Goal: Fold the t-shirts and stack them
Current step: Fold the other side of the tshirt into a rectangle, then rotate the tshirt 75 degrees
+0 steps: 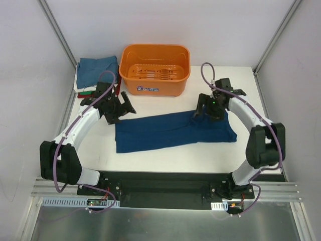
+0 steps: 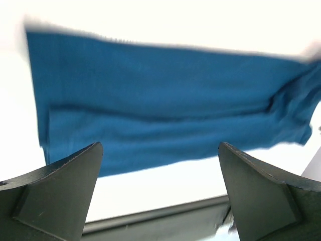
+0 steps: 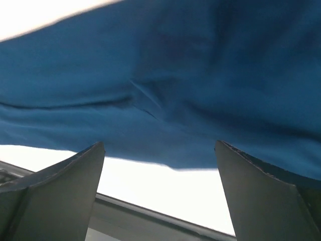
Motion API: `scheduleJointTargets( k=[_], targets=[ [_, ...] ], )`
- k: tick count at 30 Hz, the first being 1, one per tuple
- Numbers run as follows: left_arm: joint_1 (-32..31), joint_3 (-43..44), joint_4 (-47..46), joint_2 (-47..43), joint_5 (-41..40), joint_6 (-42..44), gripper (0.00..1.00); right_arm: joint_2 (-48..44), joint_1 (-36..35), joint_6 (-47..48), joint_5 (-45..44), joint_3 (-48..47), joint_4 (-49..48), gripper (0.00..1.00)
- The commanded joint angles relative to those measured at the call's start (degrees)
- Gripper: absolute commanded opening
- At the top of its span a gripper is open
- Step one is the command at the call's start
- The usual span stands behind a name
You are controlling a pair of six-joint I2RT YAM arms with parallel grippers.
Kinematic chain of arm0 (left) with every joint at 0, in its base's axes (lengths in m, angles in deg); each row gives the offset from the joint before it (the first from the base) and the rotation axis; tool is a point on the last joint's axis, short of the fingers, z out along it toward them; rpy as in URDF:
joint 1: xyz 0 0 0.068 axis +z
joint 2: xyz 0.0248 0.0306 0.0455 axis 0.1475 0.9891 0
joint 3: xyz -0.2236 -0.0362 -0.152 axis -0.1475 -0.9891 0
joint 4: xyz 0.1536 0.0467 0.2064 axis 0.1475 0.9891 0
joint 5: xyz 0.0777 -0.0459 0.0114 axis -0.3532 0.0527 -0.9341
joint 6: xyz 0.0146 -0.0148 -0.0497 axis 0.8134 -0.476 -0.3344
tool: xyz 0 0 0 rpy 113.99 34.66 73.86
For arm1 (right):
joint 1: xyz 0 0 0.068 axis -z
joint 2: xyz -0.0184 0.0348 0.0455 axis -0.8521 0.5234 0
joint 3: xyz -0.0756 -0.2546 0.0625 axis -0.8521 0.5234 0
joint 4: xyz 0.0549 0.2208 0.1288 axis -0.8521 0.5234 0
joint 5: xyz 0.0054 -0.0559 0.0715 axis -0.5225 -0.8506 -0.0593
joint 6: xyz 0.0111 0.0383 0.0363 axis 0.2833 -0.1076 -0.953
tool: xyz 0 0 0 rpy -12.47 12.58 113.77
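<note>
A dark navy-blue t-shirt [image 1: 170,131] lies across the middle of the table, folded lengthwise into a long strip. My left gripper [image 1: 126,106] hovers open just past its far left corner. In the left wrist view the shirt [image 2: 165,105] spreads out beyond the open gripper [image 2: 160,165], which holds nothing. My right gripper [image 1: 199,111] is over the shirt's far right part, where the cloth is bunched. Its wrist view shows the wrinkled cloth [image 3: 190,85] close beyond the open gripper [image 3: 160,170], with nothing between the fingers. A stack of folded t-shirts [image 1: 95,70], teal on top, sits at the back left.
An orange plastic basket [image 1: 155,68] stands at the back centre, just behind the shirt and between the two arms. White walls and metal frame posts close in the table's left, right and back. The black mounting rail [image 1: 160,183] runs along the near edge.
</note>
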Motion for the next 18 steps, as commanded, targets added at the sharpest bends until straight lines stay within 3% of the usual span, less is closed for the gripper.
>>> scheduleJointTargets(
  k=[1,11,18],
  targets=[
    [1.2,4.2,-2.4,3.5,-3.2,1.3,0.99,8.6,-1.7,-7.0,4.0,-4.5,-7.6,0.96],
    [3.1,3.0,-3.7,3.5,-3.5,1.1,0.99,17.9,-3.7,-7.4,1.6,-10.8,-9.4,0.95],
    [3.4,2.8,-4.0,2.8,-4.0,1.1,0.99,22.8,-7.6,-7.1,0.8,-20.8,-8.4,0.95]
  ],
)
